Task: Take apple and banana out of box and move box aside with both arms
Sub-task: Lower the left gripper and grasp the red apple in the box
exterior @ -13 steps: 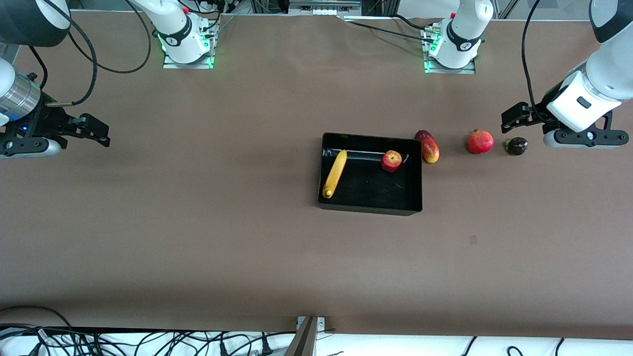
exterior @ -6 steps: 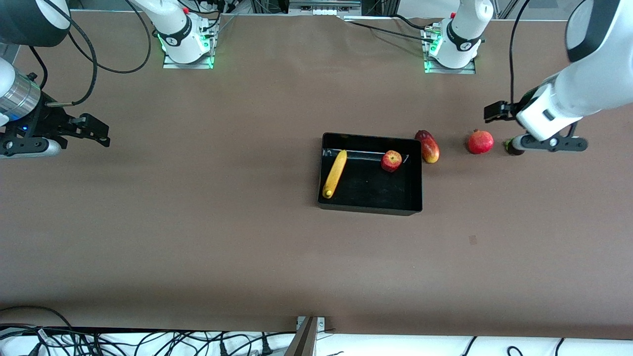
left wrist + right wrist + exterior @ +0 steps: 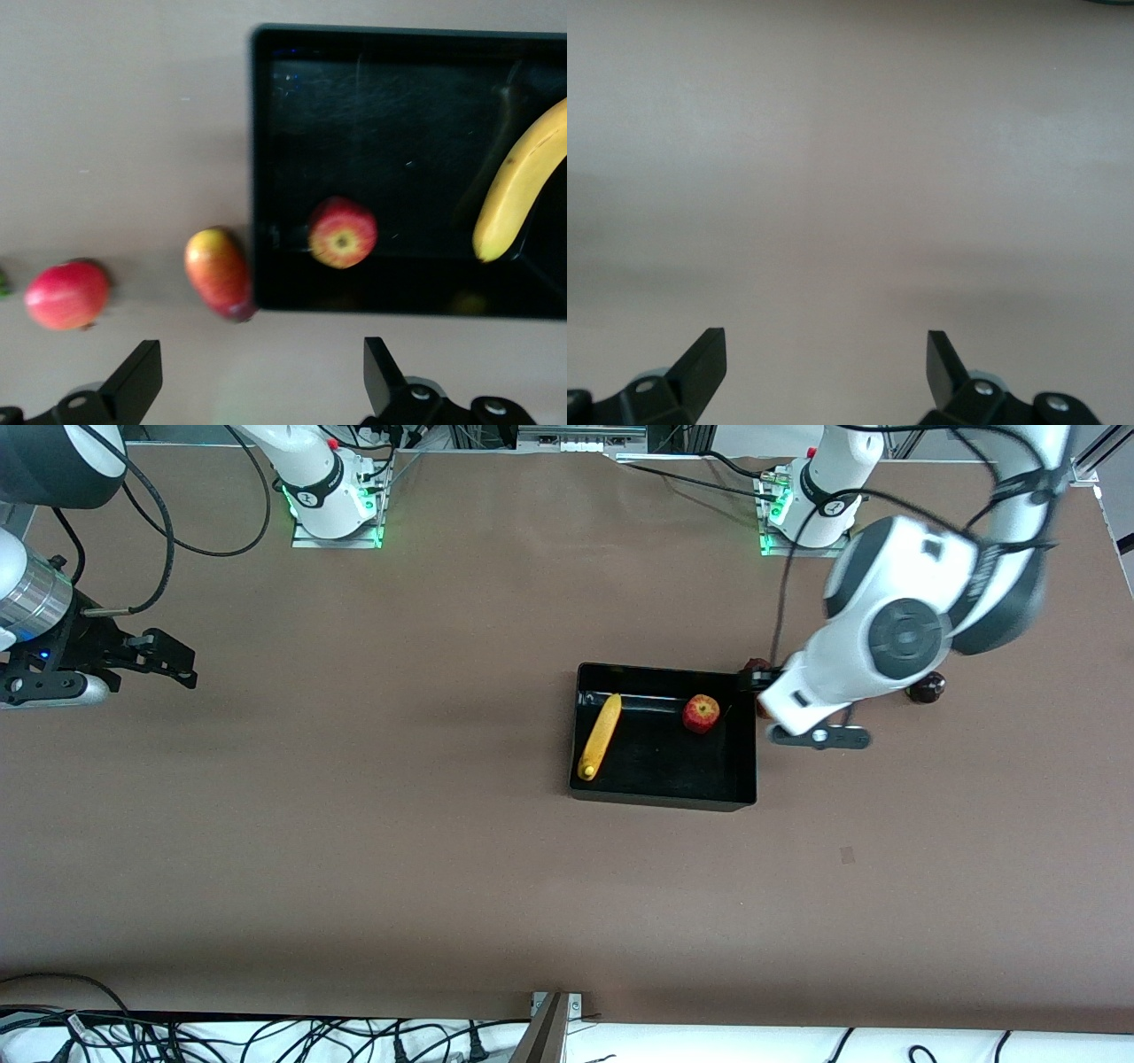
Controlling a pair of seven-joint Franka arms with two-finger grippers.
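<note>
The black box (image 3: 663, 737) sits mid-desk with the banana (image 3: 600, 736) and apple (image 3: 701, 713) inside. The left end effector (image 3: 257, 376), fingers spread wide and empty, hangs over the mango (image 3: 218, 273) just beside the box wall. The right end effector (image 3: 824, 372), wide open and empty, waits over bare desk (image 3: 354, 824) well apart.

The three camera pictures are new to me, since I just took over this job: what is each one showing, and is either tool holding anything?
The wide picture looks down at a table with two robot arms. The other two come from cameras on the arms' wrists. A black box holds a banana and an apple. In the left wrist view, a mango lies beside the box, touching its wall, with a pomegranate farther along. The left tool is open and empty over the box's edge. The right tool waits open and empty over bare table at its end.
</note>
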